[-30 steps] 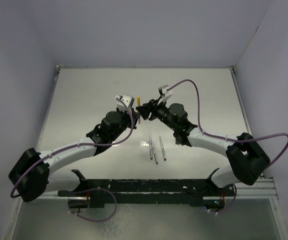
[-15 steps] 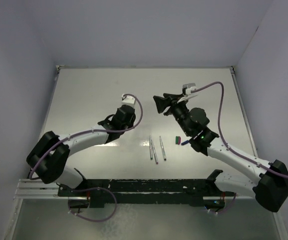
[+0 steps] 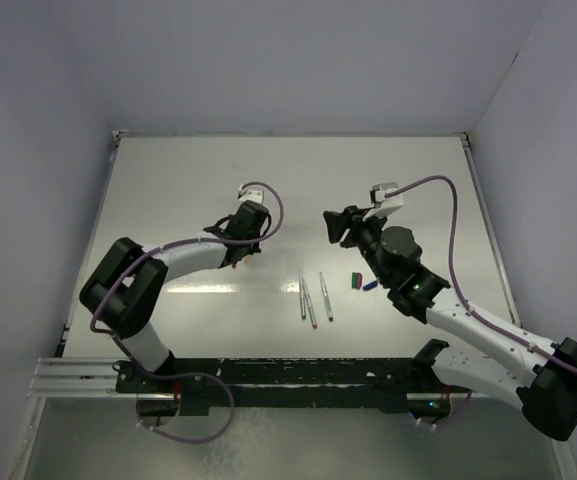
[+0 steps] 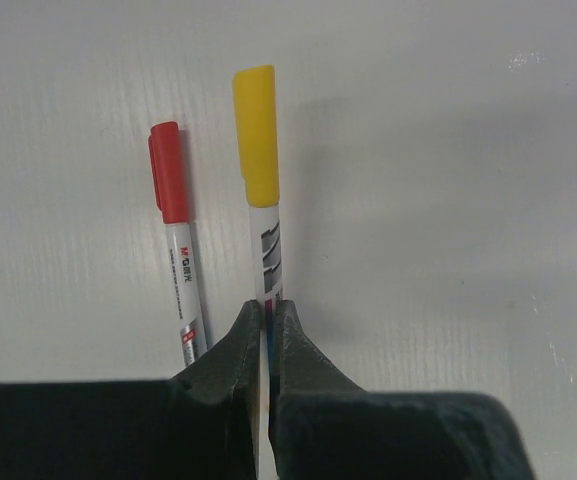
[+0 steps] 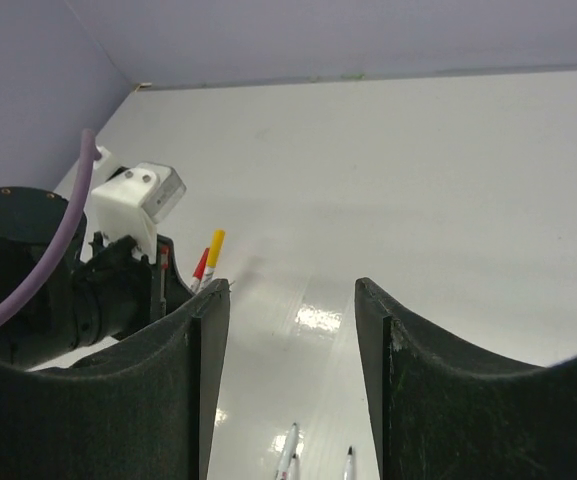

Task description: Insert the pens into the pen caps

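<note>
top view, pens to do: three uncapped pens (image 3: 313, 297) lie side by side at mid-table, between the arms.
top view, caps to use: loose caps (image 3: 360, 281) sit just right of them. Green, red and dark blue are readable, and any others are too small to tell.
top view, surface and room: the white table (image 3: 168, 190) is glossy, so it is probably slick and a round barrel may roll. Pale walls (image 3: 268, 60) close three sides.
left wrist, grip: the left gripper (image 4: 266, 312) is pinched tight on the barrel of the yellow-capped pen (image 4: 257, 140), cap pointing away.
left wrist, neighbour: a red-capped pen (image 4: 178, 230) lies flat just beside it, nearly parallel.
left wrist, handling: the pens look light, stiff, thin and smooth, so they are likely to pivot in a pinch. Best held mid-barrel with the tip end free.
right wrist, grip: the right gripper (image 5: 290, 288) is spread wide, holds nothing and faces the left arm.
</note>
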